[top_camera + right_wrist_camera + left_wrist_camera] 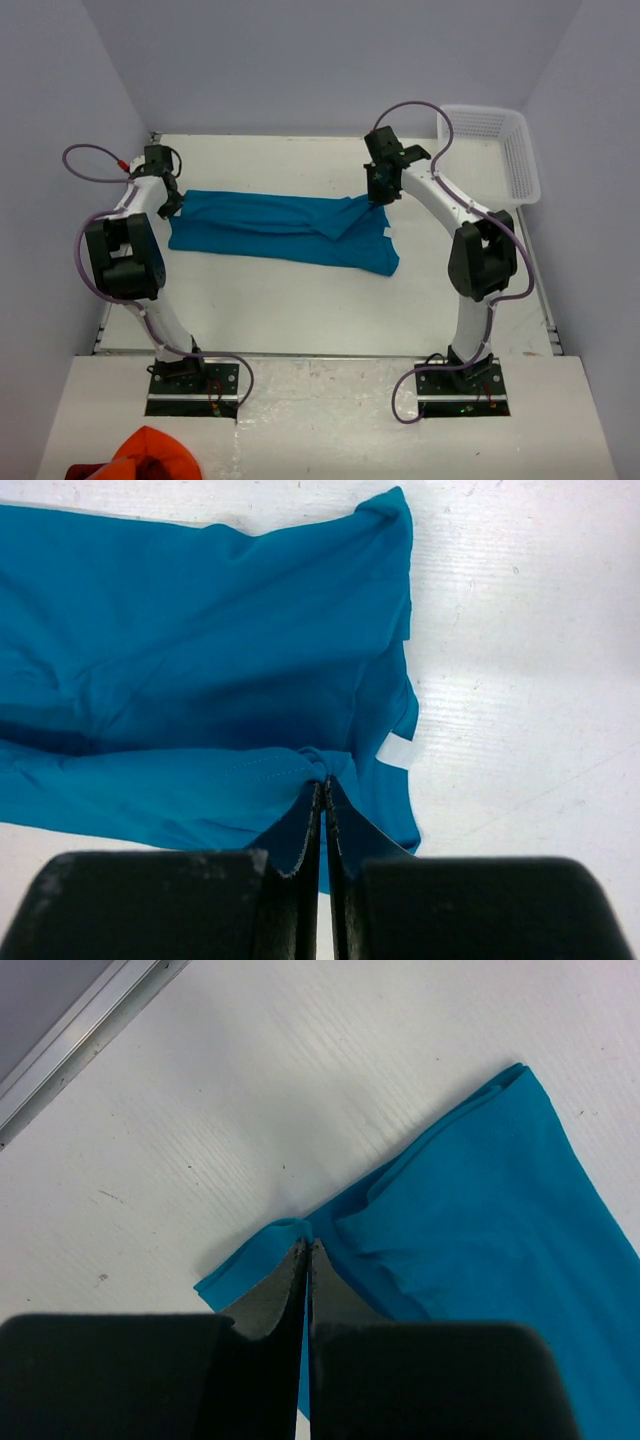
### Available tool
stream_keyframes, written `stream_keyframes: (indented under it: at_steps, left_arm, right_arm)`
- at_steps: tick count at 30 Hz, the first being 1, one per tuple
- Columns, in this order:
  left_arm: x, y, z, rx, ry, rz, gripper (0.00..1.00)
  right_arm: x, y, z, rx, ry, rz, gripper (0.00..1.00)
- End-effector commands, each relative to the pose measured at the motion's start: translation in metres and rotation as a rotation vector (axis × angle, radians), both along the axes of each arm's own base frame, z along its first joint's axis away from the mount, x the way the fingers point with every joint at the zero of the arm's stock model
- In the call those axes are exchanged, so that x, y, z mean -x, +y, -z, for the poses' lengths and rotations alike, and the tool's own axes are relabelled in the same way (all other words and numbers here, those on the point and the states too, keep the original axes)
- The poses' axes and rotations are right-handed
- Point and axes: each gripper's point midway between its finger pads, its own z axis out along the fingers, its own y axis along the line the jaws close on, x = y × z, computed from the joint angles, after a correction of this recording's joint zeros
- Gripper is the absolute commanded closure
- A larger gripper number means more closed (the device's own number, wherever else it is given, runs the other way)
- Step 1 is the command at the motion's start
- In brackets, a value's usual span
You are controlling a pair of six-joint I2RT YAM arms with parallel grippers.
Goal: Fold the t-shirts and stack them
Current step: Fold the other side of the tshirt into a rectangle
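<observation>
A teal-blue t-shirt (280,225) lies folded into a long band across the middle of the white table (300,300). My left gripper (170,208) is at its left end, shut on a pinch of the cloth. In the left wrist view the fingertips (306,1245) meet on a small raised fold of the t-shirt (500,1220). My right gripper (378,195) is at the band's far right corner. In the right wrist view it (324,782) is shut on a bunched bit of the t-shirt (200,630) along a stitched hem. A white label (397,750) shows near that corner.
A white plastic basket (520,150) stands at the back right corner of the table. An orange-red bunched cloth (150,455) lies on the near ledge in front of the left arm's base. The table's metal edge (80,1030) runs close to the left of the left gripper.
</observation>
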Motion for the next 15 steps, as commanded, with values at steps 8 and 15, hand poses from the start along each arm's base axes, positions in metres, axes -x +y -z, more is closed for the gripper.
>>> stream_keyframes:
  at_steps: [8,15]
  left_arm:
    - [-0.011,0.007,-0.004,-0.024,-0.013,-0.038,1.00]
    - [-0.017,0.008,-0.005,-0.024,-0.016,-0.038,1.00]
  right_arm:
    - [-0.018,0.005,0.005,-0.022,0.005,-0.022,1.00]
    - [-0.024,0.005,0.011,-0.019,0.014,-0.016,1.00]
